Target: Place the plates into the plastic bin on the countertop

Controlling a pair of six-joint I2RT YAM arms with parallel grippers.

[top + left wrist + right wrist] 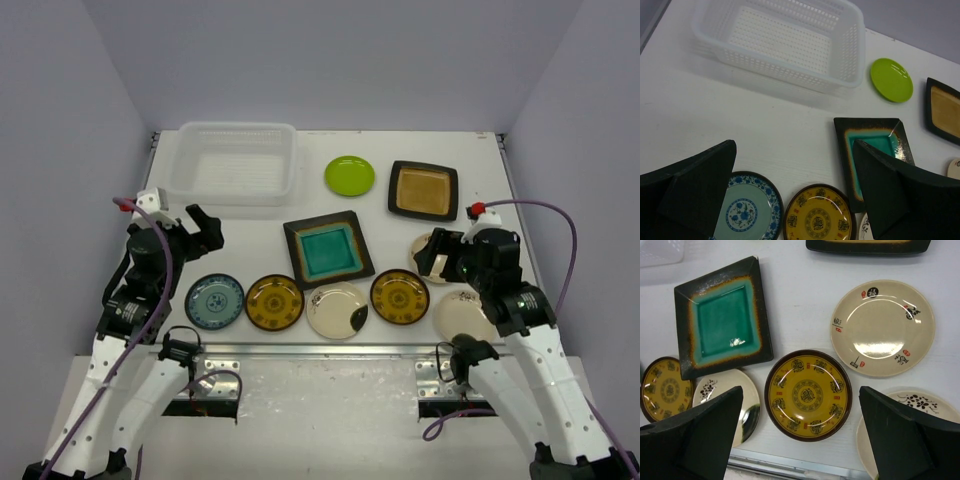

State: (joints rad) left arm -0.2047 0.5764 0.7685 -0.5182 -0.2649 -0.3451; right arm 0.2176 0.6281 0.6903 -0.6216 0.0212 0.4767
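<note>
**Top view.** Bin is sitting at the far left corner of the bench. All plates are lying outside it.
- Lime plate is lying by the far edge, with amber plate beside it toward the far right corner.
- Teal plate is lying mid-bench.
- Lying along the near edge, left to right: blue plate, left yellow plate, blotched cream plate, right yellow plate, flowered cream plate.
- Lettered cream plate is lying by the right edge, partly hidden under right pincer.
- Left pincer is hovering near the left edge, between bin and blue plate.

**Left wrist.** Left pincer is gaping wide and gripping nothing. Blue plate and left yellow plate are showing between its fingers. Teal plate is partly hidden behind one finger. Bin is sitting beyond.

**Right wrist.** Right pincer is gaping wide and holding nothing, hanging over right yellow plate. Teal plate and lettered cream plate are lying beyond.
</note>
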